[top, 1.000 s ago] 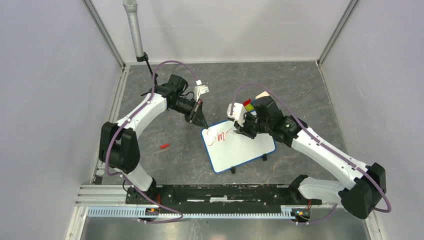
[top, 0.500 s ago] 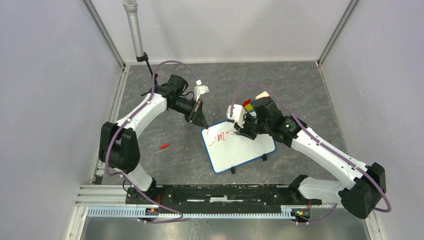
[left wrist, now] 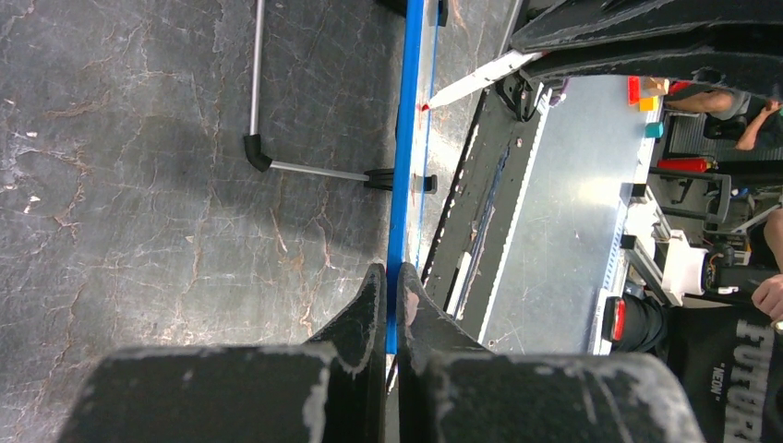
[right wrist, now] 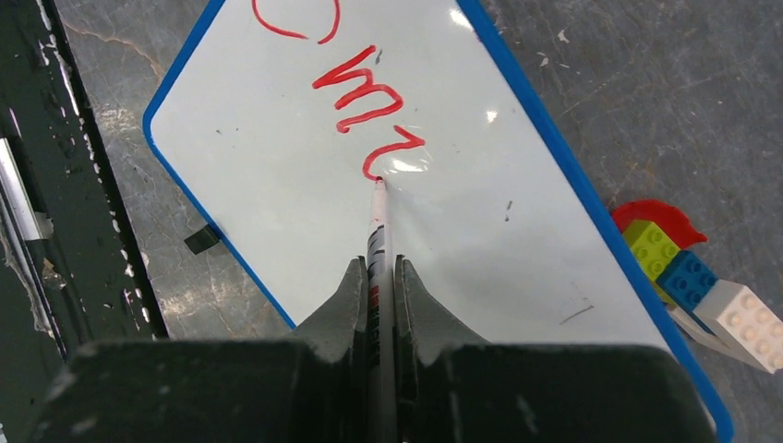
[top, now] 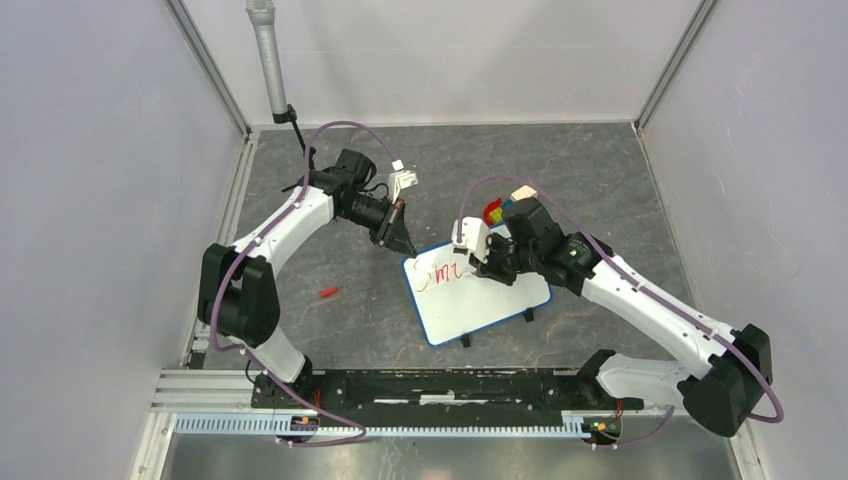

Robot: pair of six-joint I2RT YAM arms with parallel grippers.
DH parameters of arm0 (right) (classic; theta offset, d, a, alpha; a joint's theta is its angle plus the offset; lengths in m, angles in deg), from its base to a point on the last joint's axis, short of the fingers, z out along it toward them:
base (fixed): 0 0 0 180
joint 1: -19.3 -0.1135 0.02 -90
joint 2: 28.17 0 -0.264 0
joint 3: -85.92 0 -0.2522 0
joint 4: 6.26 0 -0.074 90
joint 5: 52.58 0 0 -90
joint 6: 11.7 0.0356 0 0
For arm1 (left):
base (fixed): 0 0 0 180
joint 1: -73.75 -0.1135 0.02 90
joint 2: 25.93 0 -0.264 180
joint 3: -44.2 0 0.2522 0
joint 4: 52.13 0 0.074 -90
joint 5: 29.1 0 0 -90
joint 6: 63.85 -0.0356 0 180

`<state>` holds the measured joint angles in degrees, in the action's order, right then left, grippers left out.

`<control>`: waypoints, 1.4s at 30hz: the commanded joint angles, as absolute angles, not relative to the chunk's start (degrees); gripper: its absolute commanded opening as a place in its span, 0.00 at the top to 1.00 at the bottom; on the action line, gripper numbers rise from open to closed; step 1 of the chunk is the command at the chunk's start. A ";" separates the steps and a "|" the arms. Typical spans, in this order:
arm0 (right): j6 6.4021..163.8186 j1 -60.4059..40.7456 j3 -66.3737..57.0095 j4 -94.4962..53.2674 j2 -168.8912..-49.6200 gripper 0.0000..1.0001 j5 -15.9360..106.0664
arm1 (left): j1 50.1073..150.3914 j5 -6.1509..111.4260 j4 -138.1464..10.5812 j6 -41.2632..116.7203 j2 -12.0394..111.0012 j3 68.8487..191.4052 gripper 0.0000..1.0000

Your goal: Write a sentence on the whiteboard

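The whiteboard (top: 485, 300), white with a blue rim, stands tilted on wire legs in the middle of the table. My left gripper (top: 404, 246) is shut on the rim at its far left corner; the left wrist view shows the blue rim (left wrist: 403, 138) edge-on, pinched in that gripper (left wrist: 391, 277). My right gripper (right wrist: 379, 268) is shut on a white marker (right wrist: 379, 221). The marker's red tip touches the board at the end of the sentence (right wrist: 369, 97), red lettering that reads "Sm" and a further stroke (top: 438, 274).
A small red cap (top: 327, 293) lies on the table left of the board. Coloured toy bricks (right wrist: 679, 263) sit just behind the board's far edge. A grey pole (top: 268, 60) stands at the back left. The black rail (top: 440, 385) runs along the near edge.
My right gripper has moved the marker a little to the right along the board, adding a red stroke after "Sm". The left gripper and the board have not moved.
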<state>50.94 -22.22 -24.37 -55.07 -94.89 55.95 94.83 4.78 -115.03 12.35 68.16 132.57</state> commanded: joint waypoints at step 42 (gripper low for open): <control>51.49 -20.57 -17.34 -50.50 -94.43 1.00 52.06 | 94.92 4.77 -114.71 11.05 67.49 132.67 0.97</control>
